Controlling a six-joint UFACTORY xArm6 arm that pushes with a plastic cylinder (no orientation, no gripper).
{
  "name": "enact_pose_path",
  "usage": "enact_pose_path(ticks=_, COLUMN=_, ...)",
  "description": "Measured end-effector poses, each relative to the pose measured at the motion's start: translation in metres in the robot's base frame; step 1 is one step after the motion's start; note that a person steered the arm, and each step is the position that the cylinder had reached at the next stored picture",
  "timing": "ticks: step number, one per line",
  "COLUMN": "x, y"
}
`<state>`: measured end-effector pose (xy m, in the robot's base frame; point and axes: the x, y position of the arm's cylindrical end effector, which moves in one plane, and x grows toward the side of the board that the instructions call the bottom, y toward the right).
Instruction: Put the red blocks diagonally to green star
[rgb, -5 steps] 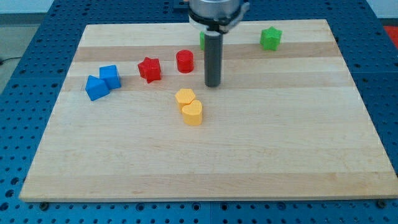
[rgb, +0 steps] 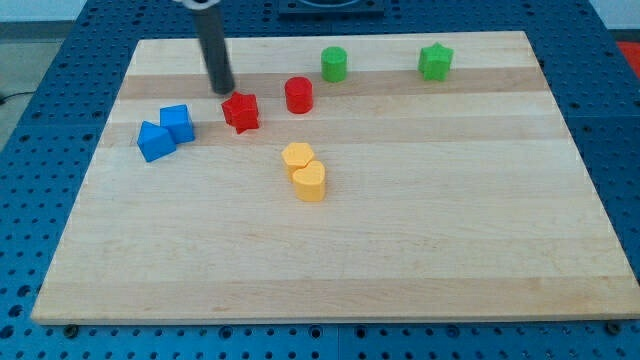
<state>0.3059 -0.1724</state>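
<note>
A red star block (rgb: 241, 111) and a red cylinder (rgb: 298, 95) lie at the upper middle of the wooden board (rgb: 420, 220). The green star (rgb: 435, 61) sits near the view's top right. My tip (rgb: 223, 89) stands just up and left of the red star, close to it; I cannot tell if it touches. The rod rises toward the view's top.
A green cylinder (rgb: 334, 64) lies at the top, between the red cylinder and the green star. Two blue blocks (rgb: 165, 131) touch each other at the left. Two yellow blocks (rgb: 304, 170) touch each other at the centre.
My tip has moved left, from right of the red cylinder to up-left of the red star. The green cylinder, half hidden before, now shows fully. Only the red cylinder has moved, slightly up and right.
</note>
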Motion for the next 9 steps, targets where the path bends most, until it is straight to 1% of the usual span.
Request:
enact_pose_path(ticks=1, x=0.045, y=-0.004)
enact_pose_path(ticks=2, x=0.058, y=0.045)
enact_pose_path(ticks=3, x=0.058, y=0.070)
enact_pose_path(ticks=4, x=0.022, y=0.051)
enact_pose_path(ticks=5, x=0.004, y=0.060)
enact_pose_path(ticks=6, x=0.010, y=0.083)
enact_pose_path(ticks=7, x=0.026, y=0.083)
enact_pose_path(ticks=8, x=0.056, y=0.098)
enact_pose_path(ticks=9, x=0.056, y=0.078)
